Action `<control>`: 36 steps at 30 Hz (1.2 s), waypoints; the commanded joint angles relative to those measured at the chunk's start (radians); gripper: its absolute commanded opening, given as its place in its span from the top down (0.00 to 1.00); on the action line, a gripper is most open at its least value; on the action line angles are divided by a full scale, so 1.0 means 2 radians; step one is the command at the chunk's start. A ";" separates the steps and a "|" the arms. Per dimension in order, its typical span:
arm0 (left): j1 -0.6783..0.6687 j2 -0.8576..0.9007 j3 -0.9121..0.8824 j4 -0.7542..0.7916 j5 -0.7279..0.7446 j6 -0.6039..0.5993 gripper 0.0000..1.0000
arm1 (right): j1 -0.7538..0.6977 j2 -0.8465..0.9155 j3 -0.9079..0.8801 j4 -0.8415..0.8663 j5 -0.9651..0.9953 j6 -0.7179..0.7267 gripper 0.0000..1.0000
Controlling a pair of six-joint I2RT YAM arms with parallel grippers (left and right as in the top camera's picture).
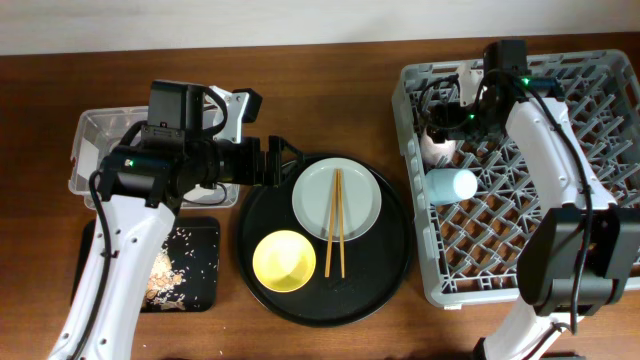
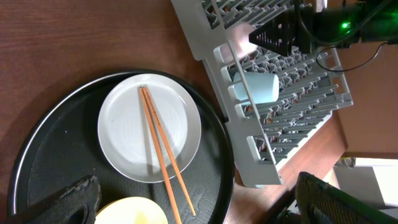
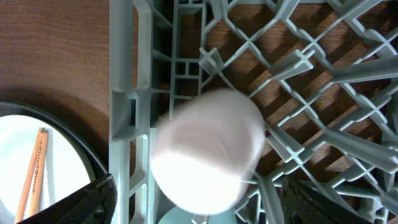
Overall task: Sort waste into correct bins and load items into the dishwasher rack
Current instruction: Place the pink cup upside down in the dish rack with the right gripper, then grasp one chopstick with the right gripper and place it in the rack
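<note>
The pink cup (image 3: pixel 208 149) sits in the dishwasher rack's (image 3: pixel 124 93) corner, between the right pincer's (image 3: pixel 202 199) parted fingers; probably light, stiff and slick, so grip its wall. Meanwhile the left pincer (image 2: pixel 196 183) hangs apart beside the plate (image 2: pixel 124 137).

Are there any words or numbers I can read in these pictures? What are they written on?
No text can be read in any view.
White napkin in the clear tub: too small to read, if it carries any print at all.
Plate, blue cup and rack: no writing shows.
</note>
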State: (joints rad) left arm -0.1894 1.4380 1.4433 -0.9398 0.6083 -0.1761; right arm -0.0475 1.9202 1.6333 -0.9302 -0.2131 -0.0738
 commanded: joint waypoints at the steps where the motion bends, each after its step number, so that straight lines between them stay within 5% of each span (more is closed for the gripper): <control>1: 0.000 0.001 -0.002 -0.001 -0.003 0.003 0.01 | -0.003 -0.008 0.031 -0.035 -0.034 0.002 0.15; 6: 0.000 0.001 -0.002 -0.001 -0.003 0.003 0.01 | 0.028 -0.121 0.093 -0.149 -0.101 0.002 0.15; 8: 0.000 0.001 -0.002 0.002 0.005 -0.007 0.01 | 0.045 -0.138 0.092 -0.178 -0.158 0.002 0.01; 12: 0.071 0.001 -0.001 0.034 -0.004 -0.037 0.01 | 0.126 -0.129 0.065 -0.246 -0.202 0.002 0.09; 14: 0.159 0.001 -0.001 0.014 -0.029 -0.037 0.01 | 0.188 -0.129 0.009 -0.203 -0.202 0.002 0.23; 16: 0.220 0.001 -0.001 -0.025 -0.088 -0.037 0.01 | 0.234 -0.129 -0.063 -0.111 -0.199 0.026 0.26; 19: 0.253 0.001 -0.001 -0.025 -0.130 -0.037 0.01 | 0.280 -0.129 -0.178 0.041 -0.113 0.153 0.29; 21: 0.253 0.001 -0.001 -0.025 -0.131 -0.037 0.01 | 0.306 -0.129 -0.224 0.108 -0.105 0.160 0.34; 24: 0.252 0.001 -0.001 -0.025 -0.131 -0.037 0.01 | 0.344 -0.116 -0.237 0.127 0.010 0.232 0.42; 29: 0.252 0.001 -0.001 -0.025 -0.131 -0.037 0.01 | 0.381 -0.072 -0.237 0.172 0.067 0.273 0.57; 36: 0.252 0.001 -0.001 -0.025 -0.131 -0.037 0.01 | 0.381 -0.045 -0.237 0.175 0.123 0.330 0.59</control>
State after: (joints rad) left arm 0.3119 1.4384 1.4418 -0.9882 0.3573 -0.2478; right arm 0.7097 1.7950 1.1645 -0.5816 0.0116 0.5579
